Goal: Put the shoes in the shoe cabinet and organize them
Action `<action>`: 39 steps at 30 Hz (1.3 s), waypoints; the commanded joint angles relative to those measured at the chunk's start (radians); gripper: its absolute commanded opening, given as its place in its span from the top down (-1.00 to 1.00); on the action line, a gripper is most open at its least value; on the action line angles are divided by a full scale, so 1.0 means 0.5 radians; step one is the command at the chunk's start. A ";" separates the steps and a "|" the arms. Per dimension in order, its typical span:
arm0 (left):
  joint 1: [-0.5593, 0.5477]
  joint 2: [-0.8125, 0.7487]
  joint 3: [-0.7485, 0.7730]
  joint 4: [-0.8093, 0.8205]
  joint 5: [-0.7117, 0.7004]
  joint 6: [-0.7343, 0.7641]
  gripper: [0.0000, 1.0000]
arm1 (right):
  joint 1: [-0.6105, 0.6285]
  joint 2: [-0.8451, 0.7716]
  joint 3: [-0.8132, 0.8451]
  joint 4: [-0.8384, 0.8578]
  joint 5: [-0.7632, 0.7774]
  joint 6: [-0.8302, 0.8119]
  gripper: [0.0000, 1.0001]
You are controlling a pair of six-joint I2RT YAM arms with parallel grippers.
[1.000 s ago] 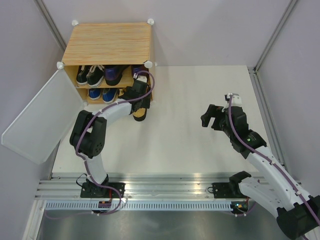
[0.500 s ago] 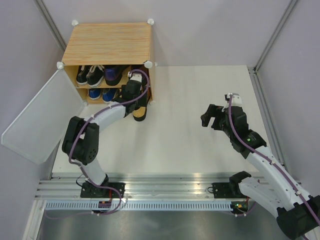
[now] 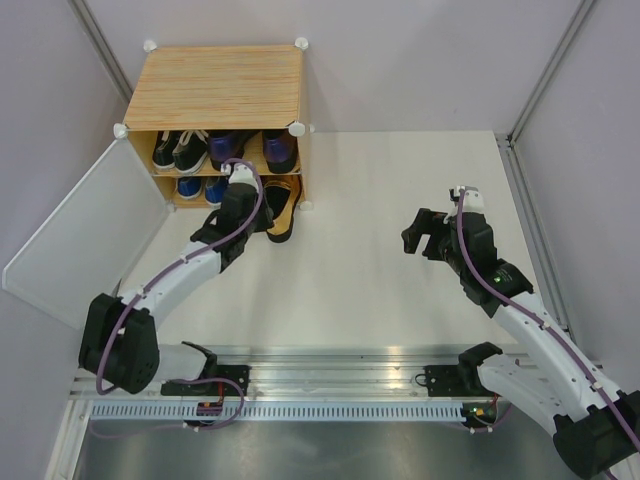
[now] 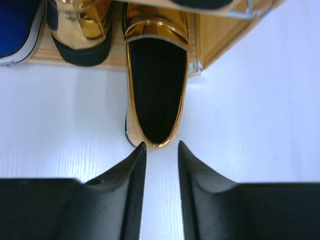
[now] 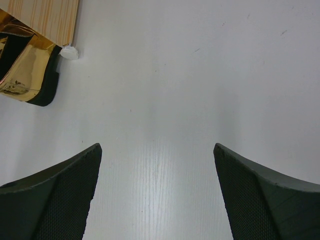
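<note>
Where the shiny gold black-soled shoe (image 4: 156, 75) juts lengthwise from the wood-grain shoe cabinet (image 3: 215, 88), the left tool (image 4: 161, 147), narrow and empty, sits just behind its heel; right tool (image 5: 156, 148) wide, distant.

White shells and black joints along left arm (image 3: 180, 272) and right arm (image 3: 535, 335), each with a purple cable (image 3: 260, 200) looped alongside. Matte black fingers (image 4: 120, 185), smooth and tapering, in the left wrist view (right fingers (image 5: 55, 200) broader, with fine mesh texture).
</note>
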 commanded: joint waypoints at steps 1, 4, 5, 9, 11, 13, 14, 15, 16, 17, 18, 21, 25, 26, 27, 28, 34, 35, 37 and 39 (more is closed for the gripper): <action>0.004 -0.176 -0.169 0.029 0.146 -0.294 0.34 | -0.006 -0.015 0.007 0.054 -0.004 -0.022 -0.91; 0.004 -0.329 -0.311 0.029 0.235 -0.426 0.71 | -0.003 -0.012 0.004 0.057 -0.013 -0.022 -0.91; 0.004 -0.330 -0.345 0.029 0.235 -0.454 0.71 | -0.003 -0.012 0.004 0.057 -0.013 -0.022 -0.91; 0.004 -0.376 -0.492 0.032 0.232 -0.521 0.94 | -0.003 -0.009 0.001 0.060 -0.019 -0.022 -0.90; 0.004 -0.354 -0.560 0.035 0.213 -0.537 0.95 | -0.003 -0.006 0.001 0.057 -0.022 -0.016 -0.90; 0.004 -0.305 -0.612 0.050 0.186 -0.549 0.95 | -0.003 0.003 -0.002 0.066 -0.035 -0.019 -0.89; 0.004 -0.284 -0.624 0.078 0.180 -0.558 0.96 | -0.003 0.006 -0.002 0.066 -0.035 -0.016 -0.89; 0.004 -0.259 -0.633 0.093 0.170 -0.564 0.95 | -0.003 0.016 0.001 0.066 -0.038 -0.016 -0.89; 0.004 -0.226 -0.636 0.114 0.164 -0.570 0.95 | -0.003 0.019 0.001 0.069 -0.041 -0.019 -0.89; 0.004 -0.158 -0.633 0.145 0.158 -0.577 0.95 | -0.006 0.022 0.001 0.072 -0.044 -0.016 -0.89; 0.004 -0.118 -0.615 0.145 0.149 -0.580 0.95 | -0.003 0.028 0.001 0.076 -0.047 -0.016 -0.89; 0.004 0.041 -0.554 0.213 0.106 -0.604 0.96 | -0.006 0.031 0.001 0.076 -0.044 -0.019 -0.88; 0.010 0.247 -0.407 0.228 0.035 -0.638 0.96 | -0.003 0.040 -0.002 0.076 -0.044 -0.019 -0.89; 0.013 0.308 -0.385 0.237 0.002 -0.638 0.95 | -0.003 0.046 0.001 0.076 -0.047 -0.019 -0.88; 0.016 0.342 -0.355 0.262 -0.020 -0.641 0.95 | -0.003 0.046 0.001 0.079 -0.041 -0.022 -0.88; 0.019 0.361 -0.336 0.265 -0.032 -0.641 0.95 | -0.003 0.049 0.001 0.079 -0.044 -0.019 -0.88; 0.099 0.471 -0.268 0.409 -0.032 -0.623 0.95 | -0.006 0.074 0.007 0.082 -0.044 -0.025 -0.87; 0.123 0.483 -0.250 0.409 -0.020 -0.620 0.95 | -0.006 0.083 0.007 0.085 -0.044 -0.022 -0.87; 0.145 0.508 -0.189 0.412 -0.005 -0.604 0.96 | -0.003 0.089 0.014 0.082 -0.044 -0.022 -0.87; 0.172 0.511 -0.149 0.434 0.014 -0.586 0.95 | -0.003 0.102 0.014 0.088 -0.038 -0.029 -0.87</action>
